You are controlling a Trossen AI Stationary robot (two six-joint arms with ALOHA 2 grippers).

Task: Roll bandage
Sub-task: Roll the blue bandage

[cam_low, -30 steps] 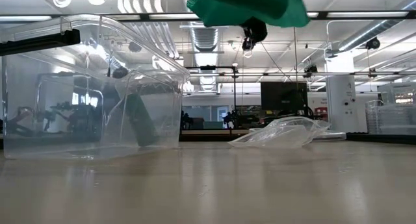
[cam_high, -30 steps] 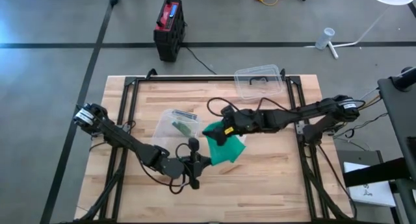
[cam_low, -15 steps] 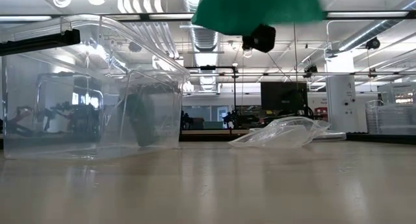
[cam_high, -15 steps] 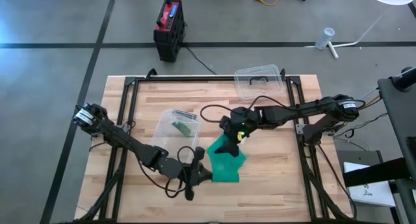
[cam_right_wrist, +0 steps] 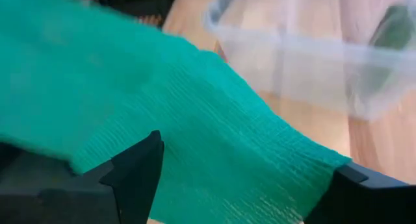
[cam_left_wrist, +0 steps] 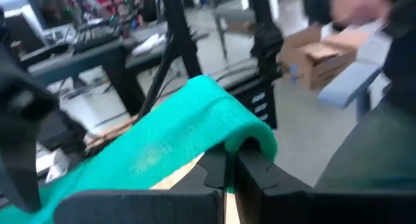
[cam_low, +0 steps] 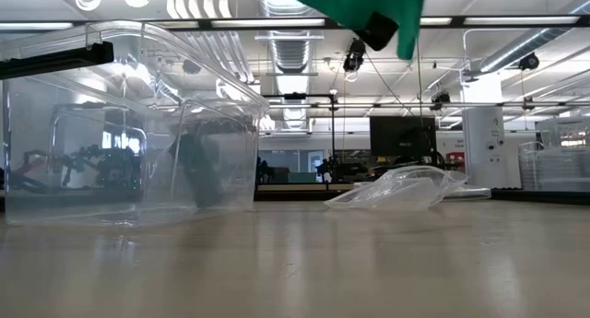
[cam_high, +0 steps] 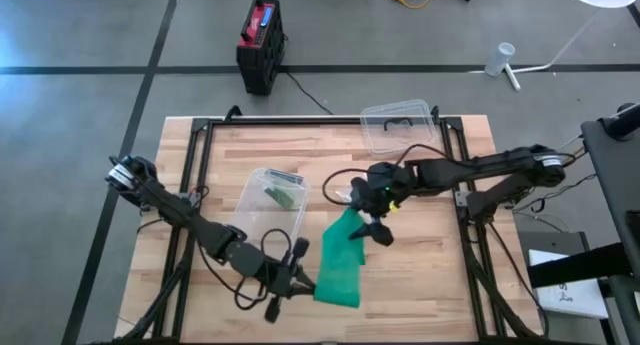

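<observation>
Green, crinkled gauze: the bandage hangs in the air between my two grippers, stretched as a broad strip above the near-middle of the wooden table. My left gripper has its fingers pressed tight together on the strip's near end, the cloth folded over them in a soft hump. My right gripper stands at the far end with its fingers spread wide; the gauze drapes across them, though I cannot tell for sure whether they pinch it or merely carry it.

I judge this stuff to be very light, limp and a little stretchy, with no stiffness at all: it sags, twists and bunches wherever it is not held taut. Best taken by the short end, across its full width, so the roll starts square.

The clear plastic tub sits just beyond my left arm, with a dark green item inside, perhaps another packed bandage. Its clear lid lies well apart at the far edge of the table.
</observation>
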